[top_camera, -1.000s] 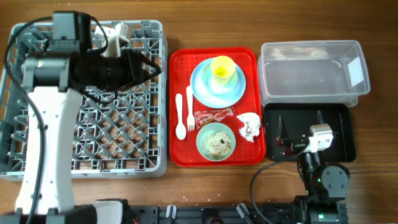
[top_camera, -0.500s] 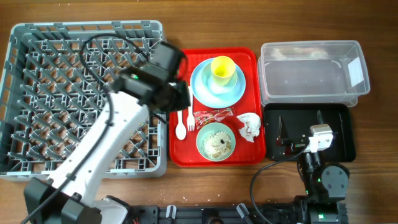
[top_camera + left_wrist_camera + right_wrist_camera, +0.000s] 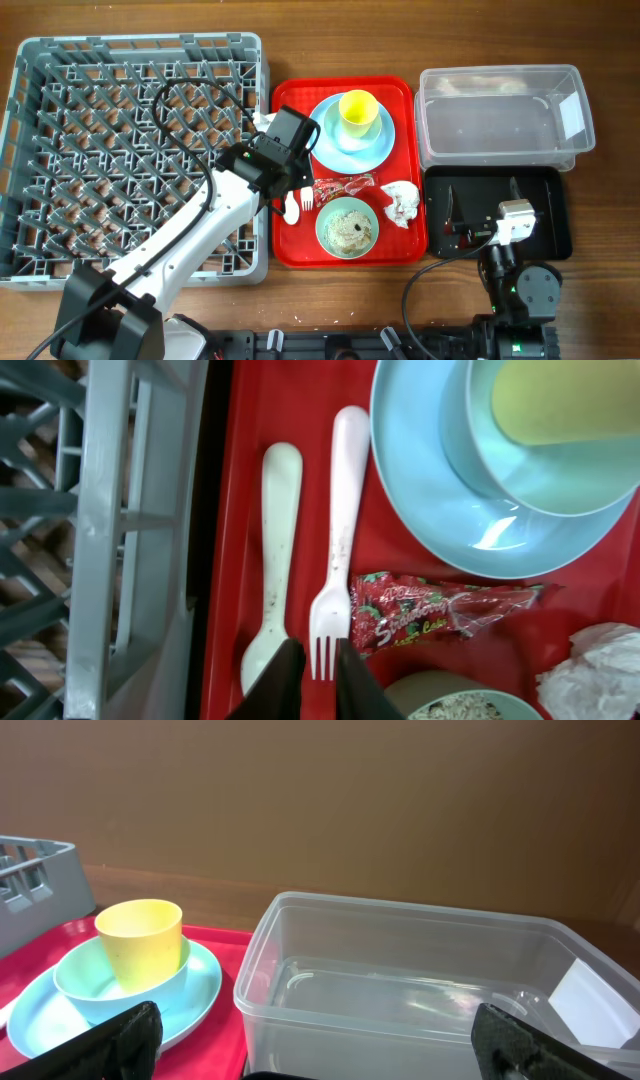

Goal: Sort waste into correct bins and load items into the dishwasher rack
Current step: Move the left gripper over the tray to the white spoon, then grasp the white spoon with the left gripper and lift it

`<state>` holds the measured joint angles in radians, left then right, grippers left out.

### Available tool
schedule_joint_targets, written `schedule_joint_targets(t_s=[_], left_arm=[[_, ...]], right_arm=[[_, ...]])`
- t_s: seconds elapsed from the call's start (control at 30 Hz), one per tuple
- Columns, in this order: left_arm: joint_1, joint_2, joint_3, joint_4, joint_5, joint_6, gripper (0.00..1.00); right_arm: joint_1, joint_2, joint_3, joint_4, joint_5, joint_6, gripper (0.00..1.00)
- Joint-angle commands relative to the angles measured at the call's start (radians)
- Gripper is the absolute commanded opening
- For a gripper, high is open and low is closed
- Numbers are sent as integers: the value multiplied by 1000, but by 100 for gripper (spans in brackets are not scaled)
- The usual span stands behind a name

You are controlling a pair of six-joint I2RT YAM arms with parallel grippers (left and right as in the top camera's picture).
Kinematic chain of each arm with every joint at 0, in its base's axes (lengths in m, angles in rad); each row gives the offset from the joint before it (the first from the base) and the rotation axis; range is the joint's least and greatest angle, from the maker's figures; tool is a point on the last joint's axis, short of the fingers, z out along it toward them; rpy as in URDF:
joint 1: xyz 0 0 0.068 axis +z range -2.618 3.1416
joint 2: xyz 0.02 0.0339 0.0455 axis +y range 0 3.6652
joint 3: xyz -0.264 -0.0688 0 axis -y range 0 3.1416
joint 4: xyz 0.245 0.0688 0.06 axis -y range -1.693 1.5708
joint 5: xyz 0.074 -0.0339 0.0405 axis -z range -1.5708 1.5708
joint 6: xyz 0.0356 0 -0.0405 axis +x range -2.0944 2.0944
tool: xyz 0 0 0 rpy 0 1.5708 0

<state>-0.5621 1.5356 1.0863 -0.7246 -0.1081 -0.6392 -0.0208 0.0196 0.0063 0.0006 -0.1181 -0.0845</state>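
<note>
Left gripper (image 3: 318, 680): jaws closed to a narrow slit, tips poised over the tine end of the white fork (image 3: 338, 510). The tines show in the slit; whether they are pinched cannot be told. The arm reaches in over the near right corner of the dishwasher rack (image 3: 140, 42).

Fork: flat on the red tray (image 3: 290, 250) near its left edge, tines toward the near edge.

White spoon (image 3: 275, 540): flat, just beside the fork on its left, parallel to it, bowl toward the near edge.

Red snack wrapper (image 3: 430, 615): on the tray just right of the fork's tines, lying crosswise.

Pale blue plate (image 3: 375, 150): far middle part of the tray. A small pale blue dish (image 3: 80, 985) sits on it, with the yellow cup (image 3: 358, 108) upright inside.

Mint green bowl (image 3: 322, 232): by the tray's near edge, holding whitish food scraps (image 3: 348, 228).

Crumpled white napkin (image 3: 400, 203): near the tray's right edge, just right of the bowl.

Dishwasher rack: grey crate at the table's (image 3: 330, 40) left side, beside the red tray.

Clear tub (image 3: 500, 75): far right of the table.

Black tray (image 3: 560, 215): just in front of the tub, toward the near edge.

Right gripper (image 3: 482, 200): jaws spread wide, holding nothing, over the black tray.
</note>
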Motion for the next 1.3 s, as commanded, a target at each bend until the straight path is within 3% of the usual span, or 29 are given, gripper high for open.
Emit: schedule_joint_targets(t_s=[0.0,0.17,0.23,0.33,0.9,1.17,1.27], left_arm=[[-3,8,-40,11,-13,-9,4],[-4,30,-70,16,-13,-10,6],[-3,38,-72,22,-16,-9,15],[-4,65,-72,40,-18,-10,20],[-22,168,-73,83,-19,-8,18],[-134,169,-73,112,-267,-9,20],[-143,169,-73,112,-294,-9,20]], right_arm=[[5,-3,-1,6,13,-10,100],[5,-3,-1,6,13,-10,100],[5,-3,-1,5,13,-11,100],[5,-3,-1,5,13,-10,100],[5,-3,-1,5,13,-10,100],[5,-3,-1,6,13,-10,100],[5,-3,-1,5,13,-10,100]])
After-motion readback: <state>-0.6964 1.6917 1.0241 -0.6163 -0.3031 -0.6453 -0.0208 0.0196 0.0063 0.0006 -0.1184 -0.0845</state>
